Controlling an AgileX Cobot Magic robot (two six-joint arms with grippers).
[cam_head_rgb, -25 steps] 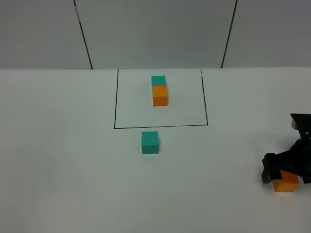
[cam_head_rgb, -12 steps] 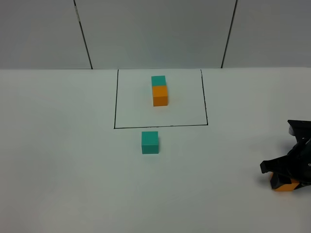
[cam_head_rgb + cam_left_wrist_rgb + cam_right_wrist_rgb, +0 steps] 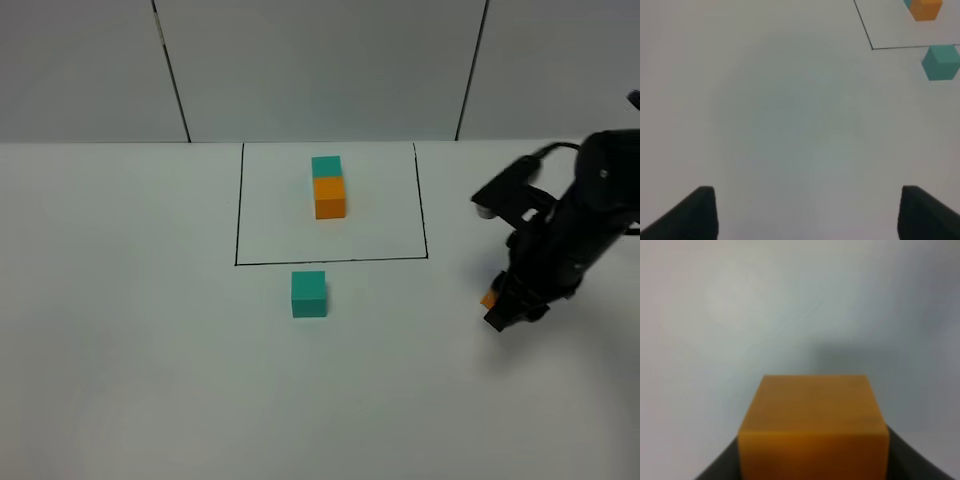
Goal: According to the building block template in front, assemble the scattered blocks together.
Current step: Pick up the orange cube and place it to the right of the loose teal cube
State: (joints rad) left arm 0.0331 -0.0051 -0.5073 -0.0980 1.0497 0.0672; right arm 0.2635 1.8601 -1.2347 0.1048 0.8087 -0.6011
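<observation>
White table (image 3: 120, 350) fills the shot, folks, with a grey panelled wall (image 3: 320, 60) behind it, split by 2 dark seams. Drawn on the far middle of the table is a thin black outline (image 3: 330, 261), open toward the wall in the high view.

Over on the right, the black right arm (image 3: 585, 215) reaches in and bends down toward the table, a cable looping over its top. At its tip, the right gripper (image 3: 498, 305) is clamped tight on the orange cube (image 3: 489, 298). Only a sliver of orange peeks out from the dark fingers in the high view. The right wrist camera has that cube big and blurred in close-up, wedged between 2 black fingers, with a soft shadow on the table beyond it. It sits well to the right of the outline, just past the line's near right corner.

The left gripper (image 3: 807, 212) shows only in its own wrist view: 2 dark fingertips spread wide apart, nothing between them, just bare table below.

Inside the outline, the template (image 3: 328, 186): 1 teal cube and 1 orange cube touching, teal on the wall side, orange on the near side.

And the loose teal cube (image 3: 309, 293) rests on the table by itself, just outside the outline's near edge, almost in line with the template, well apart from the gripped orange cube. The left wrist view catches it too, off by the outline's corner.
</observation>
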